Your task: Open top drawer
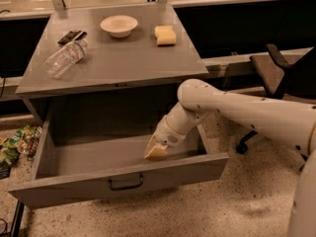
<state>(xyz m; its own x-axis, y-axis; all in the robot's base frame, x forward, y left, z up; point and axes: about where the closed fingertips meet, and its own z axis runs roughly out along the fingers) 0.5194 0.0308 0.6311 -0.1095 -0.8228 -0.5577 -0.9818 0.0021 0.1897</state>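
Note:
The top drawer (74, 189) of the grey cabinet stands pulled far out toward the camera. Its deep grey box is open to view, and its dark bar handle (126, 184) sits in the middle of the front panel. My gripper (156, 152), with a yellowish tip, reaches down inside the drawer box at the right. It sits just behind the front panel, close to or touching its inner face. The white arm (237, 110) comes in from the right over the drawer's right wall. The lower drawers are hidden under the open one.
On the cabinet top (118, 63) lie a white bowl (118, 25), a yellow sponge (165, 35), a tipped clear plastic bottle (64, 58) and a dark flat object (71, 35). An office chair (276, 68) stands at the right. Snack bags (12, 144) lie on the floor at the left.

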